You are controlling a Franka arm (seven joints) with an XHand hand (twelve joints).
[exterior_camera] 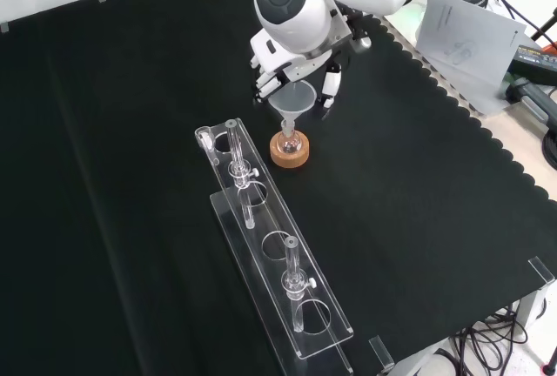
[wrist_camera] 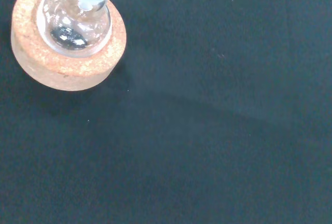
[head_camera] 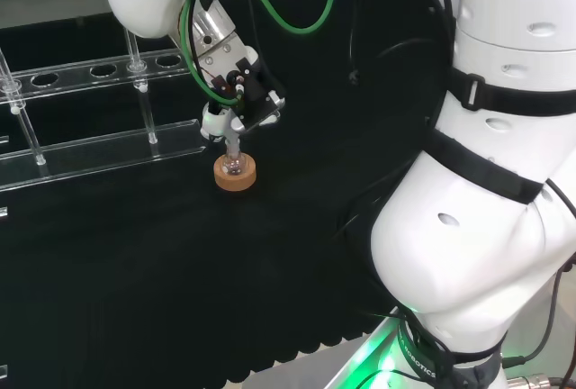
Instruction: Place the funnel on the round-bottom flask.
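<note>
The hand has its fingers curled round the clear funnel, whose stem sits in the neck of the round-bottom flask on its cork ring; a skewed release could tip both over.

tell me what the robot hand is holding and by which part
The robot hand holds the clear funnel by its wide cone rim, stem down into the round-bottom flask.

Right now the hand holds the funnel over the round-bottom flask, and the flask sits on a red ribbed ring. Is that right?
Not quite. The hand does hold the funnel over the round-bottom flask, but the front and wrist views show the flask on a cork ring, not a red ribbed one.
</note>
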